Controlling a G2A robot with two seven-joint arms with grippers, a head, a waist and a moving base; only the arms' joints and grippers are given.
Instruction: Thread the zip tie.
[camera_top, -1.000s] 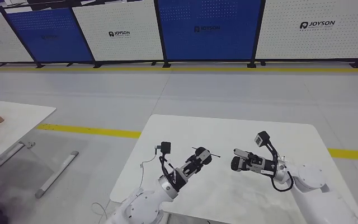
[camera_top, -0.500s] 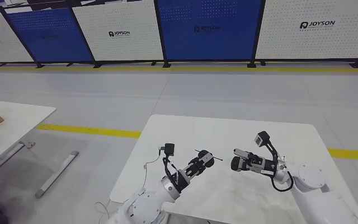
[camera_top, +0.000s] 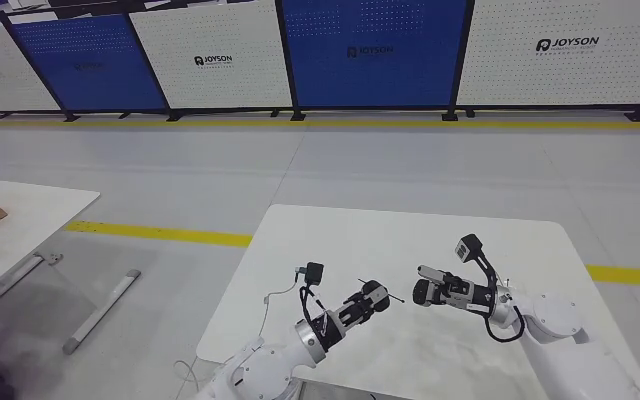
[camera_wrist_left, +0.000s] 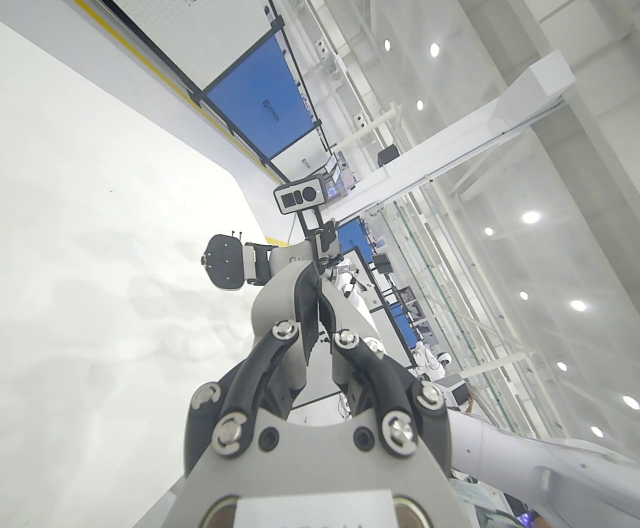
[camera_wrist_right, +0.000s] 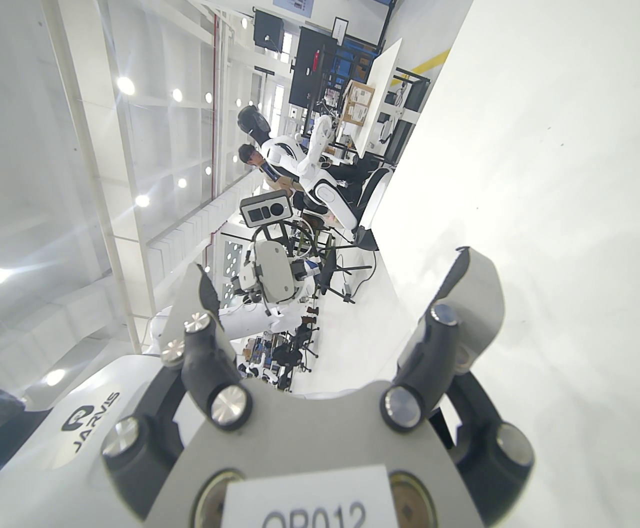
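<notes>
A thin black zip tie sticks out on both sides of my left gripper, which is shut on it a little above the white table. In the left wrist view the left gripper has its black pads pressed together, and the tie itself is hard to make out. My right gripper hangs just to the right of the tie's tip, facing it across a small gap. In the right wrist view the right gripper is open with nothing between its fingers, and the left gripper faces it.
The table's far half is bare white surface, with its near-left edge close to the left arm. A second white table stands off to the left across the floor. Blue and white panels line the back.
The left arm has carried the zip tie to the right, closing the gap to the right gripper. The right arm has kept still.
</notes>
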